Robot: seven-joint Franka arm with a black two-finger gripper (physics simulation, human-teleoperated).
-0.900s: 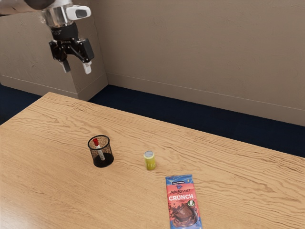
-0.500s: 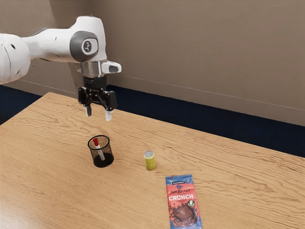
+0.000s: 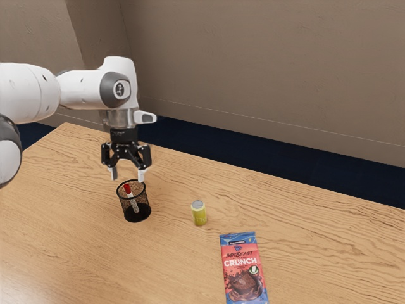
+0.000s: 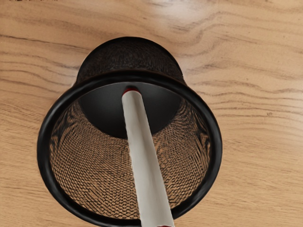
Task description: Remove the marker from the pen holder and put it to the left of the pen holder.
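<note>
Your gripper is open, its two fingertips parted just above the rim of the pen holder, with nothing held between them. The marker you are after is in that holder, which stands upright on the table. In the exterior view you can see it through the black mesh: a white barrel, a red upper end, and a lean toward the exterior view's left as it rises.

The wrist view lets you look down into the holder. There you have the round black rim, the woven mesh wall and the smooth dark floor inside. The marker's far end, down by that floor, has a bit of red on it too, and the pale barrel runs up from there toward your hand, crossing the rim in that view. Wood grain surrounds the holder.

The exterior view gives you the rest of the layout. To the exterior view's right of the holder, a short way off, stands a small yellow can with a grey top. Farther right and nearer the camera lies a chocolate bar, flat in its blue and red wrapper, printed CRUNCH. Your white arm comes in from the exterior view's left, the gripper pointing down.
</note>
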